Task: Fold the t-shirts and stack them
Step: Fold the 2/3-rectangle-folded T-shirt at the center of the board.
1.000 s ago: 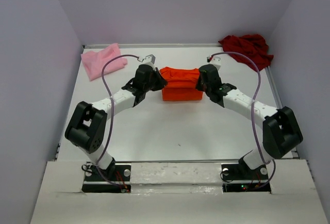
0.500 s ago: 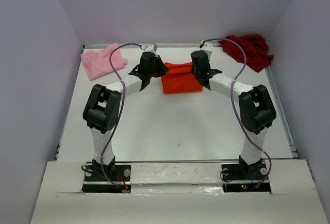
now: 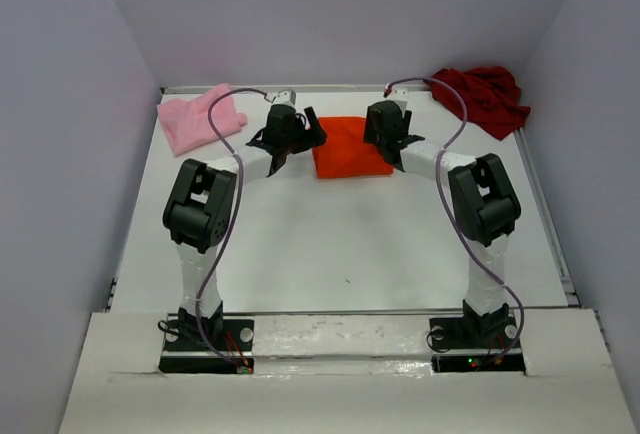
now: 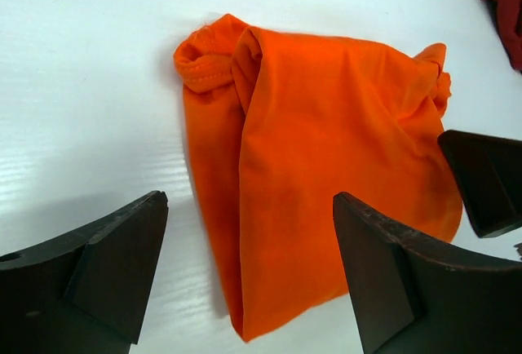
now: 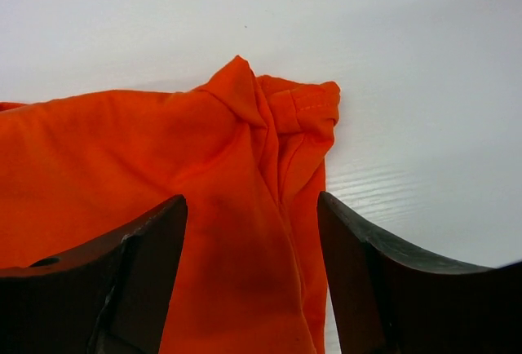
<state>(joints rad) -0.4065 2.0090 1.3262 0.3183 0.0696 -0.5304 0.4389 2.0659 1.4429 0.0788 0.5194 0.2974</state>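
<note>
The orange t-shirt [image 3: 350,149] is lying folded on the table [image 3: 350,244] toward 12 o'clock. The left claw [image 4: 247,207] and right claw [image 5: 253,205] are flanking it, both gaping wide and holding nothing — this fold looks finished. The next move is reaching for an unfolded shirt — the pink t-shirt [image 3: 193,120] at 10 o'clock or the dark red t-shirt [image 3: 487,94] at 2. Three shirts in all.

A: Entry one, dark red shirt [image 4: 507,3], left wrist view?
B: Running off the top right corner; only a sliver is showing.
A: Entry two, orange shirt [image 5: 122,166], right wrist view?
B: Running off the left and bottom edges; the right claw [image 5: 251,207] is covering its lower part.
</note>
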